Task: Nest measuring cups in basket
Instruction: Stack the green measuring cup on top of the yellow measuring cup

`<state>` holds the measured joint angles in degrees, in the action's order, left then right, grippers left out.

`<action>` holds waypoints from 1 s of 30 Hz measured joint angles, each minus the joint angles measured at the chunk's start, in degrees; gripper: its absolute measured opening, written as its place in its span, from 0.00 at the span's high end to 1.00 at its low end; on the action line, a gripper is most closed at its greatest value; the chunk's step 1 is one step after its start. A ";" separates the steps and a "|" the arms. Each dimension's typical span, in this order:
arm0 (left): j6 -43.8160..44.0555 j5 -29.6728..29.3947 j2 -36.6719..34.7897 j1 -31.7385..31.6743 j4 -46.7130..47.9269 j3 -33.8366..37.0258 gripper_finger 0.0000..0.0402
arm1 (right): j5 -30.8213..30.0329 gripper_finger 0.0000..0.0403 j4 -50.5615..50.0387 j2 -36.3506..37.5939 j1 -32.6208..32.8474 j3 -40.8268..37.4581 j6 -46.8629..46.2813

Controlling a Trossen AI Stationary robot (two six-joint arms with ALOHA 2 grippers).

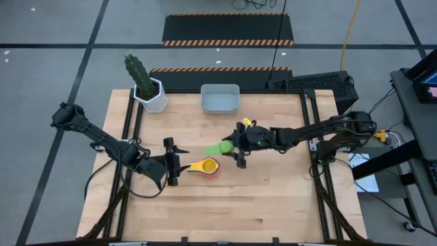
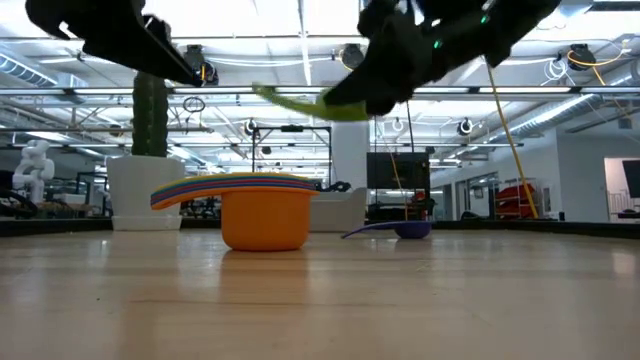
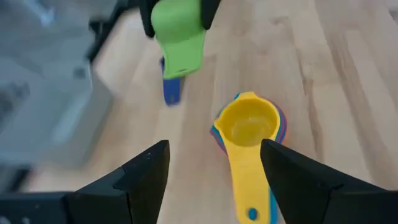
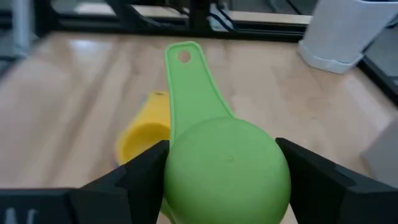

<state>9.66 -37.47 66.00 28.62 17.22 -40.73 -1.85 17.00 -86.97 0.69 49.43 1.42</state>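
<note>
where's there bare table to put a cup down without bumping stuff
The near half of the table, in front of the nested cup stack, is bare wood, as is the right side beyond the right pincer. The middle is crowded: the left pincer sits at the stack, and the right pincer holds the green cup close by, with a blue cup under it.

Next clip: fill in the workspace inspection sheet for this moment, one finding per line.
Surface: pale wooden table, no spills seen.
Job's things: nested stack of plastic measuring cups, yellow on top; green plastic cup held in the air; dark blue cup lying apart; pale grey-blue plastic basket holds none.
Clutter: cactus in white hexagonal pot.
Grippers: right gripper grips the green cup; left gripper open beside the stack.
Cables: yellow cable hanging from above beyond the table.
Surroundings: lab with striped floor mats beyond the table.
</note>
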 joint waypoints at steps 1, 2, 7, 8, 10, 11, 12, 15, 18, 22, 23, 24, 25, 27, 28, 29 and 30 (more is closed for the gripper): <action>-4.10 -0.02 0.12 0.00 -1.26 0.00 0.37 | 0.02 0.36 -0.02 0.54 0.94 0.00 -1.24; -8.42 -0.07 0.47 0.00 -3.23 0.00 0.36 | 0.04 0.36 0.24 1.06 1.83 0.00 -2.68; -30.40 1.63 3.39 1.22 -15.45 0.00 0.37 | 4.07 0.36 0.59 1.45 5.36 0.00 -9.95; -34.14 2.71 4.35 1.50 -17.89 0.00 0.37 | 5.10 0.36 0.75 1.44 5.94 0.00 -10.86; -40.03 3.64 6.05 2.36 -22.15 0.02 0.37 | 6.25 0.36 1.25 1.46 6.99 0.00 -12.74; -42.28 3.64 6.95 2.68 -24.61 0.01 0.37 | 6.38 0.36 1.39 1.46 7.48 0.00 -13.73; -44.21 3.68 7.80 2.81 -26.42 -0.05 0.37 | 6.45 0.36 1.64 1.44 7.99 0.00 -14.52; -48.21 3.70 10.29 3.12 -27.94 -0.02 0.37 | 6.69 0.36 3.27 1.45 9.25 0.00 -17.04; -50.21 3.69 12.55 3.13 -31.36 -0.02 0.37 | 6.77 0.36 3.35 1.46 10.07 0.01 -19.60; -53.24 3.80 15.34 3.23 -37.28 -0.02 0.37 | 7.97 0.36 3.51 1.44 10.73 0.01 -22.66; -54.02 3.82 15.85 3.23 -38.53 -0.02 0.37 | 7.98 0.36 3.47 1.44 10.77 0.01 -23.06; -54.63 4.01 16.26 3.24 -39.22 -0.02 0.37 | 7.98 0.36 3.38 1.44 10.92 0.00 -23.26; -55.14 4.64 16.59 3.23 -39.67 -0.02 0.37 | 7.96 0.36 3.36 1.44 11.07 0.01 -23.29; -55.80 5.97 17.08 3.19 -40.15 -0.02 0.37 | 7.95 0.36 3.60 1.44 11.21 0.00 -23.34; -56.16 6.14 17.31 3.17 -40.40 -0.02 0.37 | 7.93 0.36 3.69 1.44 11.32 0.02 -23.56; -56.19 6.45 17.33 3.17 -40.39 -0.02 0.38 | 7.93 0.36 3.71 1.44 11.39 0.00 -23.82; -56.16 6.44 17.33 3.17 -40.40 -0.02 0.40 | 7.95 0.36 3.71 1.44 11.39 0.01 -23.95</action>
<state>-46.50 -31.04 83.33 31.79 -23.18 -40.75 6.10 20.71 -85.54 12.08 49.44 -22.53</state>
